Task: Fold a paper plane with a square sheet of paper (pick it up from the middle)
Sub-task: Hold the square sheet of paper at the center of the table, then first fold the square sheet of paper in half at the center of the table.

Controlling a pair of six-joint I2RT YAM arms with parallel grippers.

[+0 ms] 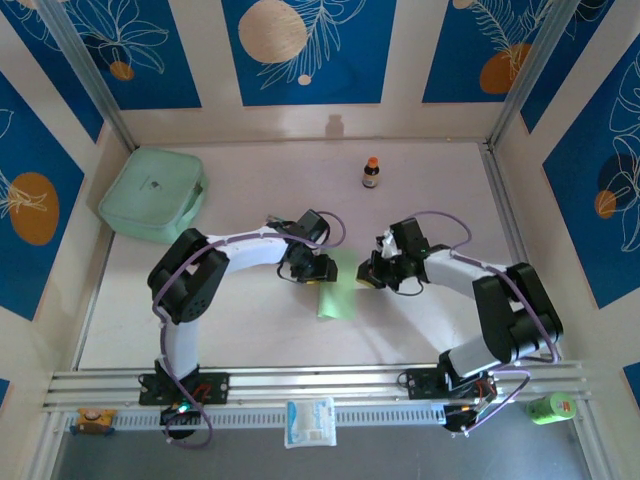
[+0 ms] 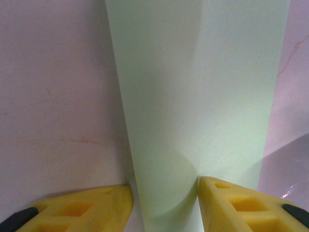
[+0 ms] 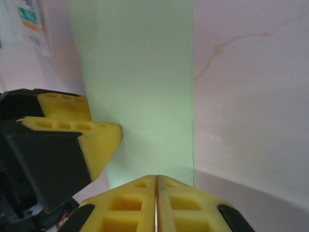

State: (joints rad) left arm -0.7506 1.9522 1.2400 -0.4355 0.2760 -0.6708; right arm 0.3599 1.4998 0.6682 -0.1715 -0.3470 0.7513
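The square sheet of paper [image 1: 337,291] lies on the table between the two arms as a narrow pale lime-green strip, folded lengthwise. My left gripper [image 1: 317,268] is at the strip's far left edge. In the left wrist view the left gripper [image 2: 164,205] is open, its yellow fingers [image 2: 96,205] on either side of a curled-up part of the paper [image 2: 193,96]. My right gripper [image 1: 366,278] is at the strip's right edge. In the right wrist view the right gripper [image 3: 156,186] is shut, tips at the paper's [image 3: 140,82] near end, with the left gripper's fingers [image 3: 91,133] close by.
A mint-green rounded plastic box [image 1: 152,193] sits at the back left. A small brown bottle [image 1: 371,172] stands at the back centre. In front of the rail lie a white packet [image 1: 310,421], a green object [image 1: 552,407] and a small orange item [image 1: 90,417].
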